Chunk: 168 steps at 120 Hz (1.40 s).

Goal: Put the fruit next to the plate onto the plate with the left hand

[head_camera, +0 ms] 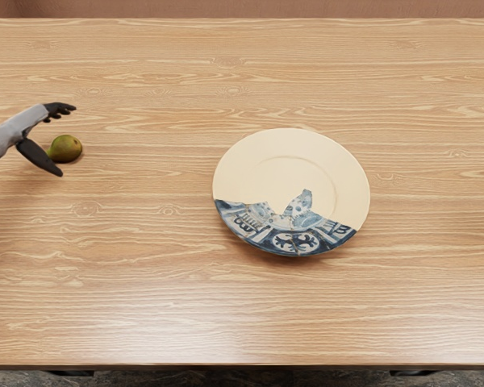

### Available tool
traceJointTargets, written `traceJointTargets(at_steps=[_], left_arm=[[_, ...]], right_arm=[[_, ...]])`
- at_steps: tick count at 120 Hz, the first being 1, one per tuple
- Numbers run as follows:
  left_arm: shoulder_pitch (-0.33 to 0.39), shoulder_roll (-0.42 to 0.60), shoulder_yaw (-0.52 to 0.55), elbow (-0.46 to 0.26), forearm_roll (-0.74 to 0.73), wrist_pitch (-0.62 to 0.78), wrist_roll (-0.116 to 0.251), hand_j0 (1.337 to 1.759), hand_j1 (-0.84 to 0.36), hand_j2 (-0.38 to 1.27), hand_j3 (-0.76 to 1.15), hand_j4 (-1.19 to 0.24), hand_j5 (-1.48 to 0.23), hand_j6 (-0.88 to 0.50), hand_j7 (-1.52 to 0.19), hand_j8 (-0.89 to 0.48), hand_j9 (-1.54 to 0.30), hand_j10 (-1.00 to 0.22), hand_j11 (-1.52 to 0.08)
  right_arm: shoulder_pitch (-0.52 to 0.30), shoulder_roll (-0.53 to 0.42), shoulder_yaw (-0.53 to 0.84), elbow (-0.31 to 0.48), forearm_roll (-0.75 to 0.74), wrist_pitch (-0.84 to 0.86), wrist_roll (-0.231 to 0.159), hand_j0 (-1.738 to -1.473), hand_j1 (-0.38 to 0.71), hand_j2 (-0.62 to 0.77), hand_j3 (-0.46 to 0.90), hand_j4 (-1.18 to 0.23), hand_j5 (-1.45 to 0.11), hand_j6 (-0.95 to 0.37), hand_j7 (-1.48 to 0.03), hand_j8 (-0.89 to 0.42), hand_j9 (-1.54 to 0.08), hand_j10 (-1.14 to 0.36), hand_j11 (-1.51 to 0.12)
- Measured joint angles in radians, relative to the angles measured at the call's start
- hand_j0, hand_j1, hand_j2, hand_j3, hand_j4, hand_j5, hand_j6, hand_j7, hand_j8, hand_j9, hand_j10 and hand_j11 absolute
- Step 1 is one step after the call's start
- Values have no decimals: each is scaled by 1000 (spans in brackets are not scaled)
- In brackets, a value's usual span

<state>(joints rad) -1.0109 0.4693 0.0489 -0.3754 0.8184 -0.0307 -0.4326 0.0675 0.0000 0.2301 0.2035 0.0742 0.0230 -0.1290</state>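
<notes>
As the fruit (64, 148) lies on the worktop (145, 282) and not on the plate (282, 165), I judge the task to be at its first stage: the approach is made, the grasp is not.

Hand state: my left hand (24, 129) enters from the left edge and sits just beside the fruit, on its left side. It is wide open. The dark fingers (58, 108) reach along the fruit's far side and the thumb (40, 155) along its near side, so the fruit sits at the mouth of that gap. The hand holds nothing. I cannot tell from this view whether any fingertip touches the fruit.

Steps, as judged:
- Done: hand placed at the fruit.
- Left: close on the fruit, lift, carry right to the plate, set down, release.

Object positions: the fruit is small, rounded and green-yellow, near the worktop's left edge. The plate is well apart from it, right of centre. It is cream with a blue pattern across its near part, and nothing lies on it.

Surroundings: the worktop is flat light wood with grain running left to right. A plain brown wall (242, 8) shows beyond its far edge, and a strip of dark floor (226, 377) below its near edge. My right hand is not in view.
</notes>
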Motion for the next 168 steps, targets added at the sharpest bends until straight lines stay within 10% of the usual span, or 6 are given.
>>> traceJointTargets(at_steps=[168], left_arm=[[23, -72, 34, 140, 1, 4, 3, 1658, 78, 48, 0, -232, -297, -233, -296, -232, -296, -231, -296]], right_arm=[[-2, 0, -2, -3, -1, 0, 0, -1658, -317, -5, 0, -26, -34, -26, -34, -26, -34, -26, -34]])
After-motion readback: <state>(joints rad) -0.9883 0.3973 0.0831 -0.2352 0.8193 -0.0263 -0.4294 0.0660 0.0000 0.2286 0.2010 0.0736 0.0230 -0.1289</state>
